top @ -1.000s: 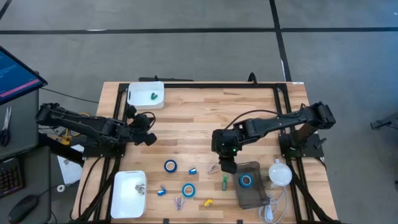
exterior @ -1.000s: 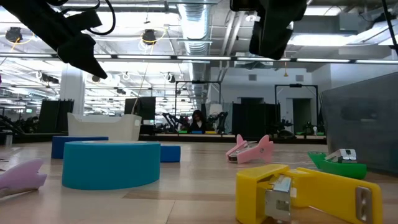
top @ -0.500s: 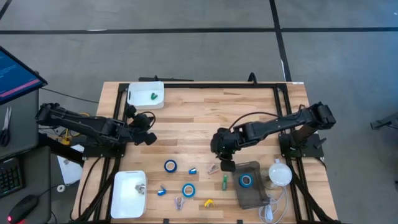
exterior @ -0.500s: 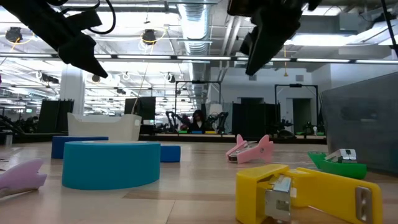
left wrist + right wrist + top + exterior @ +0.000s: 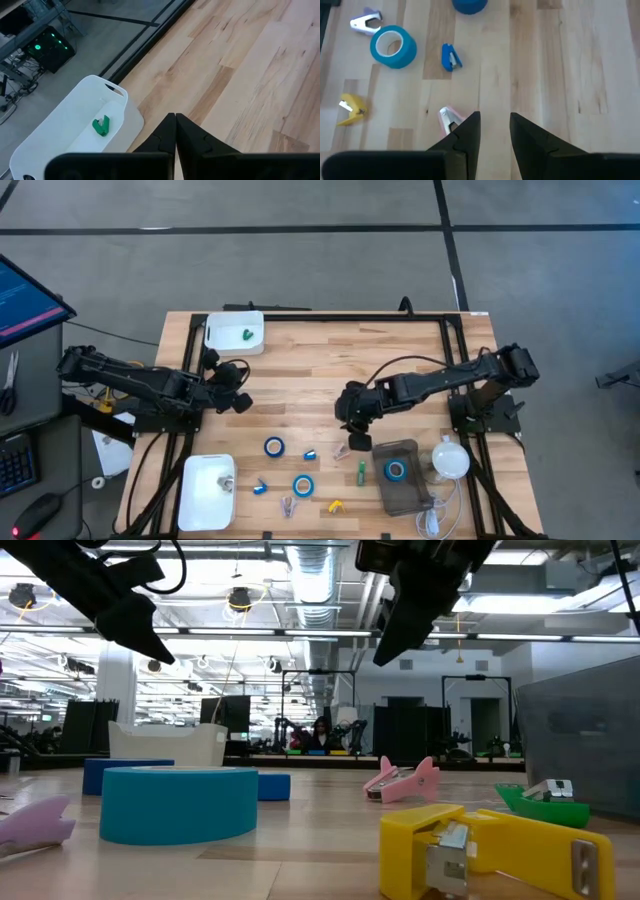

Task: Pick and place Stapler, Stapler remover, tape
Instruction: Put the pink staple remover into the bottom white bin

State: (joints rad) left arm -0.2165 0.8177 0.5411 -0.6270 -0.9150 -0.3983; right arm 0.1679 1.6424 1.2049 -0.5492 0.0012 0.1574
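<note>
Two blue tape rolls lie flat on the table (image 5: pixel 274 447) (image 5: pixel 303 485); a third (image 5: pixel 396 471) lies in a dark tray. Near them lie a pink staple remover (image 5: pixel 343 451), small blue staplers (image 5: pixel 310 454) (image 5: pixel 260 488), a green stapler (image 5: pixel 361 471), a yellow one (image 5: pixel 335 506) and a purple remover (image 5: pixel 288 505). My right gripper (image 5: pixel 353 430) hangs open above the table, just on the far side of the pink remover (image 5: pixel 449 117), touching nothing; it shows high up in the low view (image 5: pixel 420 600). My left gripper (image 5: pixel 240 402) waits shut (image 5: pixel 175 120) at the table's left.
A white bin (image 5: pixel 235 332) at the far left corner holds a green item (image 5: pixel 101 125). Another white bin (image 5: pixel 207 490) sits at the near left with a small item inside. The dark tray (image 5: pixel 405 490) and a white round object (image 5: pixel 450 458) are at the near right.
My right gripper has moved from beside the dark tray's edge toward the table's left and slightly toward the far edge, turning and tipping as it went. It now hangs beside the pink staple remover. Nothing on the table has moved.
</note>
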